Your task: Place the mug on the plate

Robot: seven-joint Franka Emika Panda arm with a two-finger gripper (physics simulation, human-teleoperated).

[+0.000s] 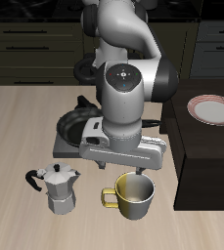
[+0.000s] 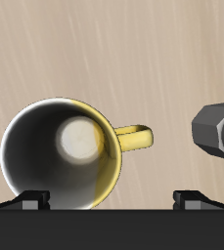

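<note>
Olive-yellow mug [image 1: 133, 195] stood lower centre of exterior frame, ungrasped. Gripper [image 1: 125, 164] hovered directly above, fingers apart. Step: approach. Next: descend, clamp rim, carry to plate [image 1: 214, 109], right edge.

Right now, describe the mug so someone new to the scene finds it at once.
Start at the wooden table and go to its front edge, under the robot's gripper. Two things stand there side by side: a silver moka pot and the mug. The mug is the wide open cup, olive-yellow fading to white, with a yellow loop handle and a dark inside; the pot is faceted, lidded, with a black handle.
</note>
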